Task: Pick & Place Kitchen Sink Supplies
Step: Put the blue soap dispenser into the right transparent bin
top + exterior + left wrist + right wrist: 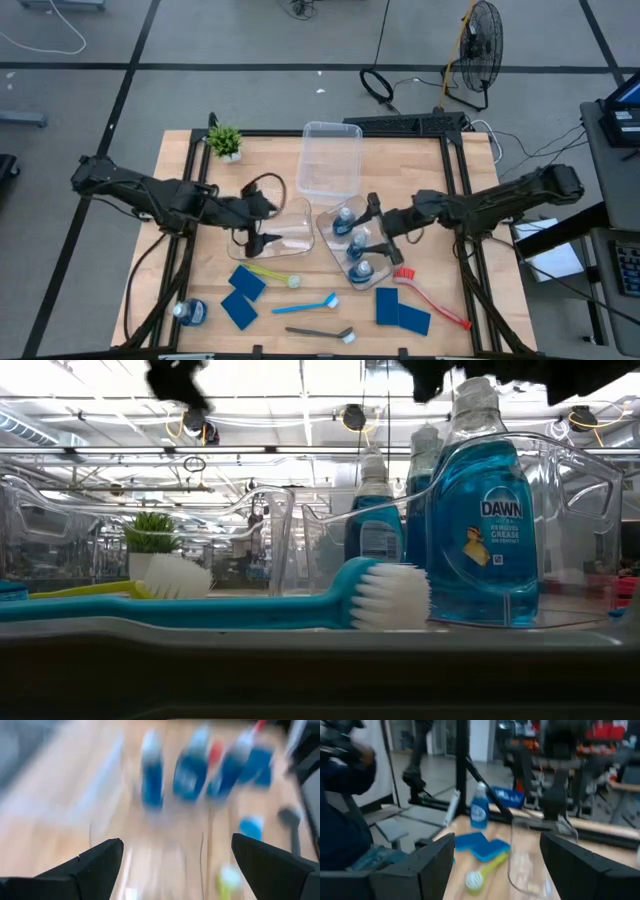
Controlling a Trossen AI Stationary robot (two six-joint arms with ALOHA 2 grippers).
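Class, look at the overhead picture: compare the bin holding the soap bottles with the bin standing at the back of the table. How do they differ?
The bin with bottles holds three blue-liquid bottles; the back bin shows nothing inside. The bin with bottles lies slanted to the table's edges, the back bin nearly square to them. The right gripper is over the bin with bottles; no arm is at the back bin. Both are clear plastic rectangular bins.

Blue soap bottles [352,245] with white caps, blue sponges [243,295], a red brush [430,297], a light-blue brush [306,304], yellow-green one [270,273], pale wood table [180,240].
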